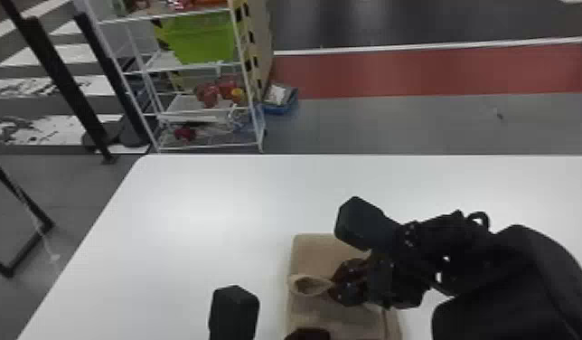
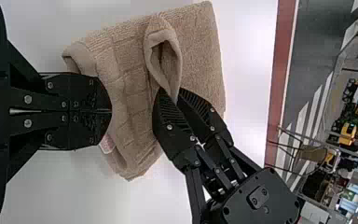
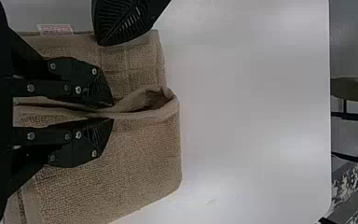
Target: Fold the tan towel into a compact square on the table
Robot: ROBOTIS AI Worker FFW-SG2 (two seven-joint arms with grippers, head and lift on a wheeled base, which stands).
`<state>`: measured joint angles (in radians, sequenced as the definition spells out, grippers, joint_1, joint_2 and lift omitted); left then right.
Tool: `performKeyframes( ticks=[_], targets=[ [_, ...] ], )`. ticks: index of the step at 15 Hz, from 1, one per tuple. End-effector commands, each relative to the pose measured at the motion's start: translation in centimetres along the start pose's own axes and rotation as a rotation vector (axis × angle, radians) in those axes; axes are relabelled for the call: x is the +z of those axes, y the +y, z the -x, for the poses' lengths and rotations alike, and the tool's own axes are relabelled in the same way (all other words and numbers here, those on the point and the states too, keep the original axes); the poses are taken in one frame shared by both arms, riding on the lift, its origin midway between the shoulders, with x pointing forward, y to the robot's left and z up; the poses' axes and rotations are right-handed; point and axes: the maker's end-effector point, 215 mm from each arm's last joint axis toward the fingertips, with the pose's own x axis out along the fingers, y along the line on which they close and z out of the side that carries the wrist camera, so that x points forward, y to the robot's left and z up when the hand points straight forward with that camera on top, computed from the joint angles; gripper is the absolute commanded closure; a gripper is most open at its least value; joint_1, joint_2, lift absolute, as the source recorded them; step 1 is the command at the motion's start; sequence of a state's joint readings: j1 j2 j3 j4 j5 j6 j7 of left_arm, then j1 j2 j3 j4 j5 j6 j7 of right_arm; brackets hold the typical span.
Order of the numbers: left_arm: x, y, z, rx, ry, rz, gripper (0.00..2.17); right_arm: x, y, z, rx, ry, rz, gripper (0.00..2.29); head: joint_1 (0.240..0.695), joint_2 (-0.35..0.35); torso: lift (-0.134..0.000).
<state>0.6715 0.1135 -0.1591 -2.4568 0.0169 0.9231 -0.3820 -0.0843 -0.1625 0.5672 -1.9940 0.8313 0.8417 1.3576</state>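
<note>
While right fingers (image 1: pixel 350 293) pinch the tan towel (image 1: pixel 315 251), left fingers (image 1: pixel 309 335) press together; shelves (image 1: pixel 161 62) stand beyond the table (image 1: pixel 190 217).

Right arm (image 1: pixel 511 280) black — silver screws (image 3: pixel 30 87), looped cable (image 1: pixel 486 219).

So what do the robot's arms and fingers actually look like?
The right arm is black, with a rounded casing and a black cable looping near the wrist. Its fingers are flat, black and tapered, with fine ridges on the inner faces and small silvery screws. The left arm's fingers are black too, with similar screws.
</note>
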Motion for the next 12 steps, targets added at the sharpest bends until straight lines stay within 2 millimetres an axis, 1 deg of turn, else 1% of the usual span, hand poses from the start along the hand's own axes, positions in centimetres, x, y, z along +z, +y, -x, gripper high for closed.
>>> performKeyframes(
  ticks=[1,2,3,4,5,8,10,11,12],
  targets=[
    [-0.1,0.0,0.0,0.0,0.002,0.001,1.88,0.1,-0.1,0.1,0.005,0.003,0.001,1.33,0.695,0.15,-0.123],
    [-0.1,0.0,0.0,0.0,0.002,0.001,1.88,0.1,-0.2,0.2,0.005,0.001,0.001,1.33,0.695,0.149,-0.123],
    [-0.1,0.0,-0.1,0.0,0.002,0.001,1.88,0.1,-0.2,0.2,0.009,-0.004,-0.014,1.43,0.695,0.148,-0.123],
    [-0.1,0.1,-0.2,0.0,0.003,0.0,1.88,0.0,-0.2,0.3,0.009,-0.004,-0.015,1.49,0.695,0.148,-0.123],
    [0.0,0.1,-0.2,0.0,0.001,0.0,1.88,0.5,-0.5,1.0,-0.001,-0.017,-0.006,1.48,0.695,0.148,-0.123],
    [0.0,0.2,-0.4,0.005,0.004,-0.004,1.88,0.8,-2.0,3.7,-0.033,-0.058,-0.02,1.48,0.695,0.137,-0.123],
    [-0.1,-0.1,-0.7,0.001,0.01,-0.006,1.88,1.2,-2.9,5.0,-0.045,-0.082,-0.021,1.48,0.695,0.123,-0.123],
    [0.0,-0.1,-0.9,0.006,0.01,-0.01,1.88,1.4,-2.5,5.2,-0.03,-0.095,-0.018,1.48,0.695,0.114,-0.123],
    [0.0,-0.2,-1.0,0.005,0.013,-0.009,1.88,1.7,-1.6,5.3,-0.017,-0.108,-0.02,1.48,0.695,0.101,-0.123]
  ],
)
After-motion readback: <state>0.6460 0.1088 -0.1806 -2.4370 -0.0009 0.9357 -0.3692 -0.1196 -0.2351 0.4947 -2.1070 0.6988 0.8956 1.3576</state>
